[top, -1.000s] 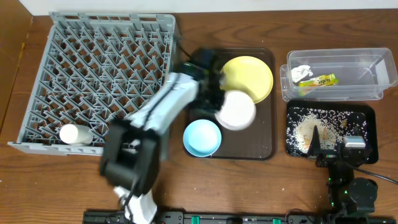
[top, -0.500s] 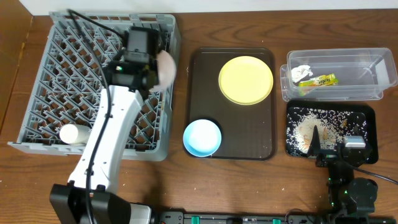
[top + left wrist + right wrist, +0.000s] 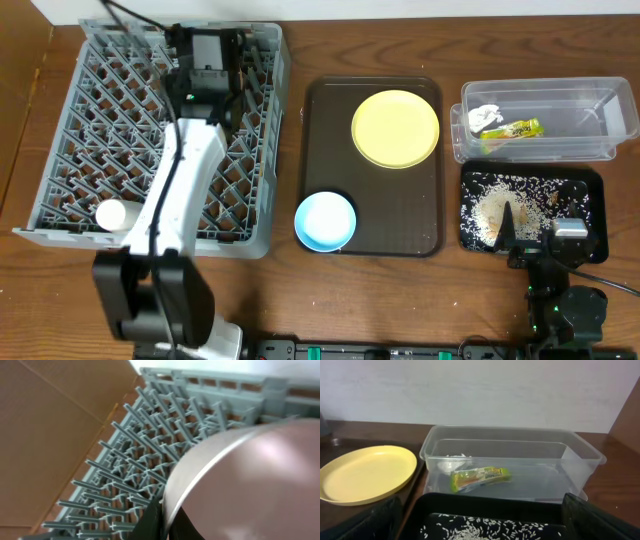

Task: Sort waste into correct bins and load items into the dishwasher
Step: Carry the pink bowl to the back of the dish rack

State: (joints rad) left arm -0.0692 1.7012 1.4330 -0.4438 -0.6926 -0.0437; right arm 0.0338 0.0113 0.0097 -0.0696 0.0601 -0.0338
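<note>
left gripper (image 3: 166,525) looks clamped on the white bowl (image 3: 250,480) rim over the rack (image 3: 145,440); released between pegs badly, it could topple.

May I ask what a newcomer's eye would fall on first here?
The big grey dish rack on the left, with the left end effector holding a bowl over its far side. Next, the yellow plate on the brown tray, mid-table. Rice litters the black tray at right.
</note>
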